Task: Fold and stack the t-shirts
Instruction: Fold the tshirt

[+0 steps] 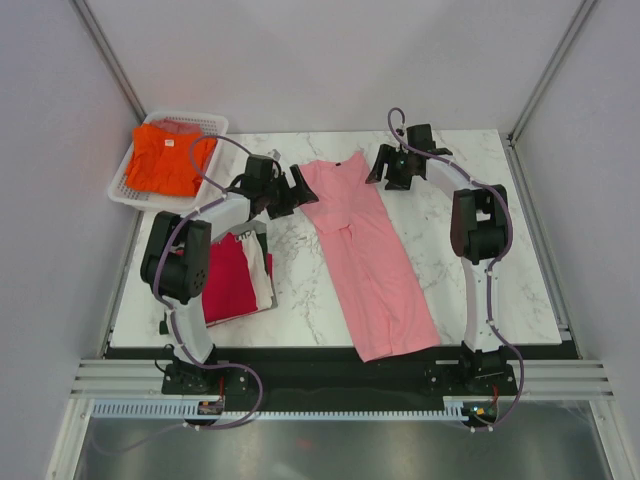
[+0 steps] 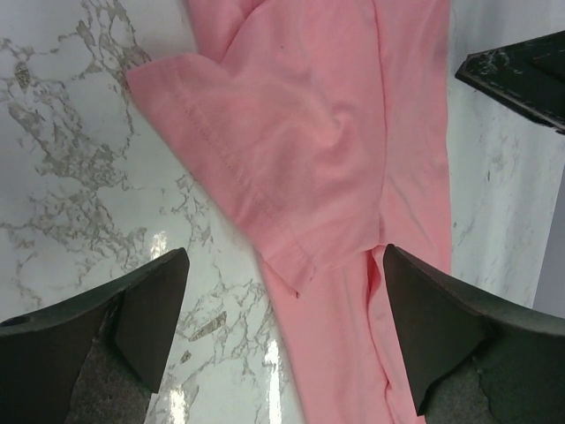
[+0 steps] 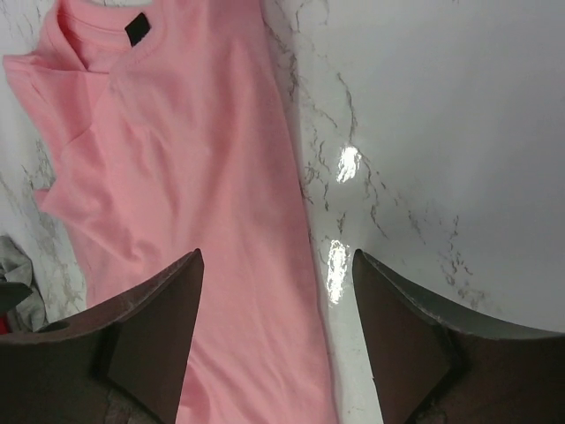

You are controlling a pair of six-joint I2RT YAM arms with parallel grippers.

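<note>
A light pink t-shirt [image 1: 368, 250] lies folded into a long narrow strip down the middle of the marble table, collar at the far end. My left gripper [image 1: 297, 187] hovers open at its far left edge; the left wrist view shows the folded-in sleeve [image 2: 291, 132] between the jaws. My right gripper [image 1: 384, 165] hovers open at the far right edge; the right wrist view shows the shirt [image 3: 185, 194] and its collar tag [image 3: 138, 28]. A crimson red t-shirt [image 1: 226, 280] lies folded at the near left with a white one [image 1: 262, 275] and a grey one under it. An orange t-shirt [image 1: 170, 158] lies in the basket.
A white plastic mesh basket [image 1: 122, 183] stands at the far left corner, overhanging the table edge. Bare marble [image 1: 470, 300] lies right of the pink shirt. Grey walls and metal frame posts enclose the table.
</note>
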